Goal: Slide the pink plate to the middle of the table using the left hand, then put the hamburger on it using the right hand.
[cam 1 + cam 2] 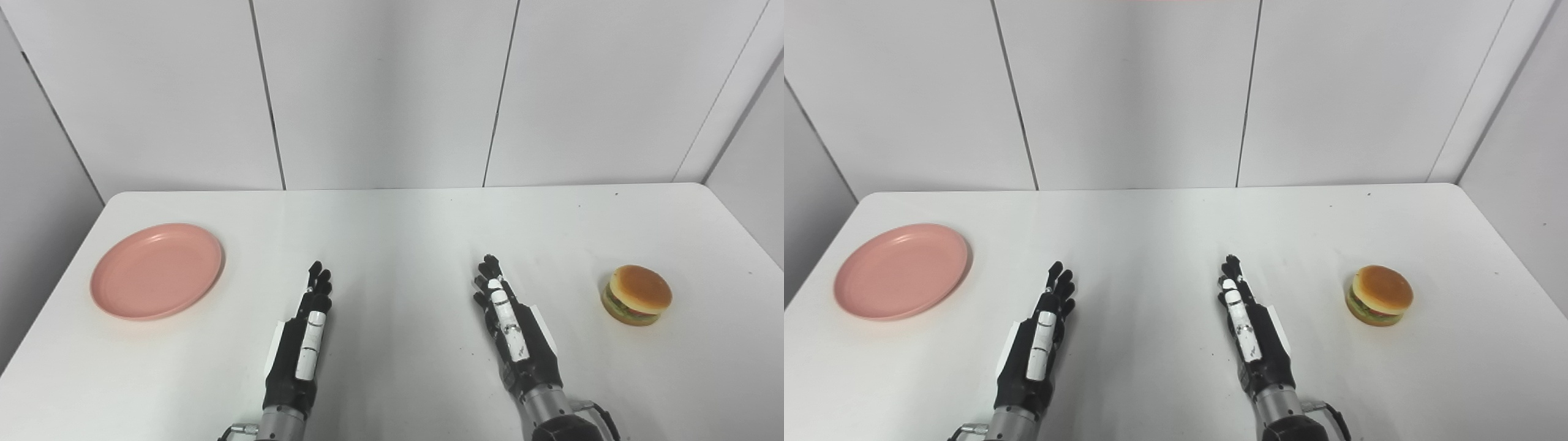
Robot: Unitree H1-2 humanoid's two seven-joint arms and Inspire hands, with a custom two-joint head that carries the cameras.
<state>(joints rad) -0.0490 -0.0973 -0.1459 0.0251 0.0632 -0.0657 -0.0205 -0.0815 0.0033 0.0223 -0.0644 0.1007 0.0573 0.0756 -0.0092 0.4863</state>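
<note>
The pink plate lies empty on the left side of the white table. The hamburger sits on the right side of the table. My left hand rests near the front middle, open and empty, fingers stretched forward, well to the right of the plate. My right hand is also open and empty, fingers stretched forward, to the left of the hamburger. Both hands are apart from the objects.
White wall panels stand behind the table's far edge. The table's left edge runs close to the plate, and the right edge is well away from the hamburger. Bare table surface lies between and beyond the two hands.
</note>
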